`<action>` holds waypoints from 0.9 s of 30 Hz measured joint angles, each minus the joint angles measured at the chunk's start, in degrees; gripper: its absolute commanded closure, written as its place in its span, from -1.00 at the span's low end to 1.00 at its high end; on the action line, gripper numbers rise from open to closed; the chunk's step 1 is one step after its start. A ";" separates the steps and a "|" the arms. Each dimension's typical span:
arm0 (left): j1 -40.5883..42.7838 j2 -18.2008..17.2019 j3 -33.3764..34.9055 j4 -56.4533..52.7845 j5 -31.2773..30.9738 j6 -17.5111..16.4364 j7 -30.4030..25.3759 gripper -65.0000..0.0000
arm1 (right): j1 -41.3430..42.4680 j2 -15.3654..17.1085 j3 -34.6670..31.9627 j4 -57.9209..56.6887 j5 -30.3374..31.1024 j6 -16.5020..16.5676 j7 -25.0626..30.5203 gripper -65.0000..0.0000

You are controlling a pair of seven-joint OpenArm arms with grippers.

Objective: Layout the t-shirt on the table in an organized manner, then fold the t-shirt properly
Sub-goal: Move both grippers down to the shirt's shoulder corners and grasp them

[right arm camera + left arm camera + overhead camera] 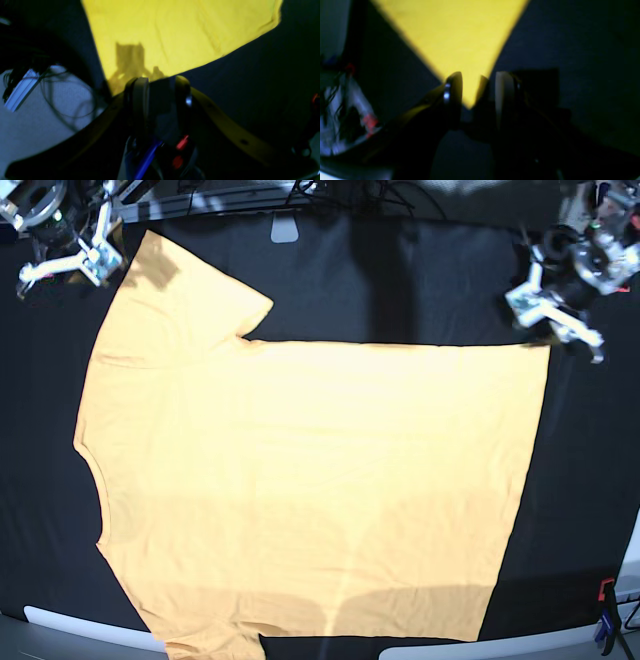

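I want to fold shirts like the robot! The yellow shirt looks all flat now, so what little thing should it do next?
Probably grasp one edge to start the first fold. The t-shirt lies spread flat on the table, and both the left gripper and right gripper sit at its corners holding nothing.

I count one t-shirt [310, 490], yellow-orange, with two short sleeves showing, and one black desk [400, 290] under it. I have two arms, each ending in one tool: my left tool [560, 320] at the far right of the base view and my right tool [60, 265] at its far left. I see one red-and-black clamp [606, 605], at the desk's near right corner.
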 measured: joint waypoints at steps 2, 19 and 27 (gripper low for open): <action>-2.62 -0.20 2.86 -2.29 0.44 0.20 2.58 0.36 | 1.40 0.07 0.00 0.00 -0.11 -0.04 -0.59 0.45; -13.22 -4.13 11.10 -15.15 2.60 1.60 -1.70 0.36 | 3.61 0.00 0.00 0.00 -0.11 0.02 -1.03 0.45; -16.50 -4.13 11.89 -19.82 2.19 1.90 -5.01 0.43 | 3.61 -0.02 0.00 0.00 -0.11 0.02 -1.95 0.45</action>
